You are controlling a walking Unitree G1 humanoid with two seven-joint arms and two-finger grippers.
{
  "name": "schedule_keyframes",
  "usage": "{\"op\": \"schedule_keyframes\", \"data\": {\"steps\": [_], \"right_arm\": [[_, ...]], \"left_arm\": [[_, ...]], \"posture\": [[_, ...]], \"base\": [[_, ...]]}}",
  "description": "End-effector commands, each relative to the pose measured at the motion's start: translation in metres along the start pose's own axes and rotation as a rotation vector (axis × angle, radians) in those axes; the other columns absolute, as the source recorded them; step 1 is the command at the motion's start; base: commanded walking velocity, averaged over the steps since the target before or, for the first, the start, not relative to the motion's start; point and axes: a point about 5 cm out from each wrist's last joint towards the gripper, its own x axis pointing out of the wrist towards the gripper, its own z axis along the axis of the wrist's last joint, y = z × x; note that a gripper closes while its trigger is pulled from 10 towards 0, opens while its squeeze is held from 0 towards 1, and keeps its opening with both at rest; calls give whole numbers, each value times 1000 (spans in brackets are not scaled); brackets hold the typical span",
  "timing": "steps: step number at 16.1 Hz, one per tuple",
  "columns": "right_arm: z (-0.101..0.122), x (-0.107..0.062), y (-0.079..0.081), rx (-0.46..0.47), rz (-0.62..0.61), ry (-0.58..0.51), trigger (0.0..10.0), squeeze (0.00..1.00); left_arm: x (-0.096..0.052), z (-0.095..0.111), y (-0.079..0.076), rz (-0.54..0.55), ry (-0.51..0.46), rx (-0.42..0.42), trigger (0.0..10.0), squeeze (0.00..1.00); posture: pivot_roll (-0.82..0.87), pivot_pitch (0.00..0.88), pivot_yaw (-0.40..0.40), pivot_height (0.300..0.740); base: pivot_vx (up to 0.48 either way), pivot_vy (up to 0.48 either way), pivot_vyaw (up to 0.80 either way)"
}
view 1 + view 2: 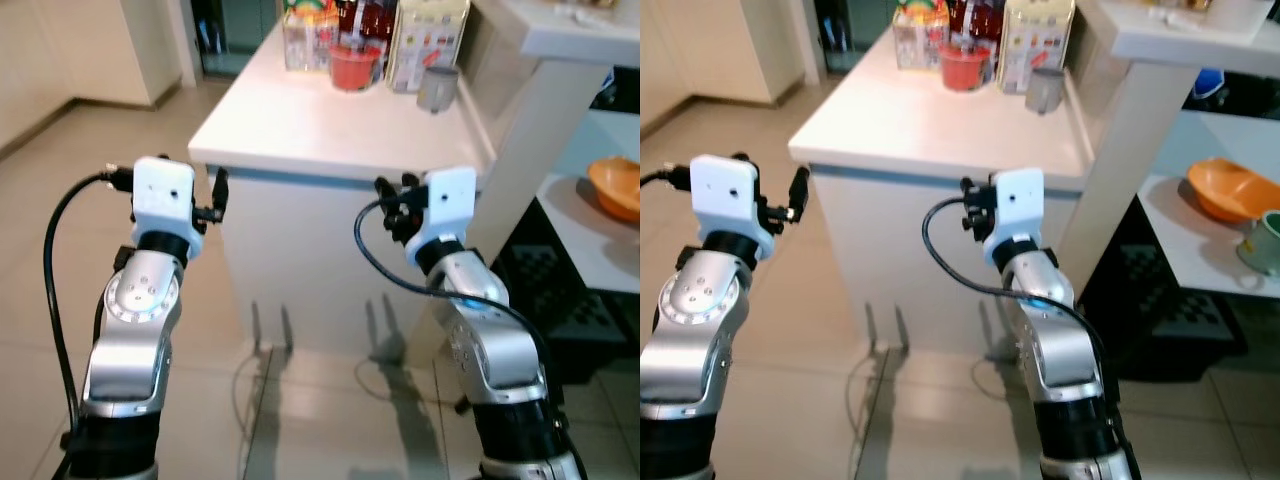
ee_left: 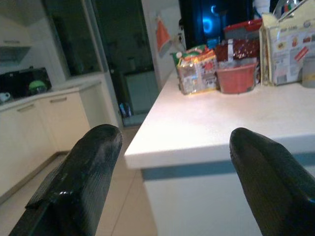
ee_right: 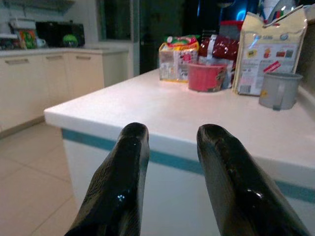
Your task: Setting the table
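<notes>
Right now I have both arms raised in front of a white counter, and neither one has hold of anything. My left gripper sits just off the counter's near left corner with its fingers spread wide — the corner edge shows in the gap between them. My right gripper is held before the front edge further right, its fingers only slightly parted, close to the counter without touching it. At the far end of the counter stand the table things: a red bowl, a grey cup to its right, a tall pale carton behind the cup, and a bright snack pack on the left. Off to my right, on a lower white shelf, rests an orange bowl — well apart from both grippers. Pale cupboards line the far wall.
</notes>
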Motion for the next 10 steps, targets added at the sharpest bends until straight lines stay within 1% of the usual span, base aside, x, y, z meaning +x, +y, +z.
{"op": "schedule_keyframes", "data": {"steps": [1,3,4,6,7,9,10], "right_arm": [[6,1,-8,9,-23,-36,10000,0],[8,1,-8,17,-26,-53,10000,0],[9,2,-9,21,-38,-63,10000,0],[14,5,-11,29,-51,-83,10000,0],[17,6,-15,52,-74,-94,10000,0],[19,5,-17,60,-84,-103,10000,0],[21,5,-20,65,-87,-110,10000,0]], "left_arm": [[1,5,-2,-2,-19,-10,10000,0],[2,7,0,3,-23,-9,10000,0],[4,9,-1,2,-32,-5,10000,0],[7,11,0,17,-41,-20,10000,0],[8,11,-3,-2,-44,-12,10000,0],[8,13,-4,3,-50,-22,10000,0],[9,14,-5,5,-57,-29,10000,0]], "posture": [[43,0,-29,740],[48,0,-27,740],[53,0,-40,740],[44,0,-33,740],[44,0,-37,740],[38,0,-38,740],[35,0,-40,740]], "base": [[409,0,0],[414,0,0],[412,0,0],[416,0,0],[416,0,0],[416,0,0],[412,0,-625]]}}
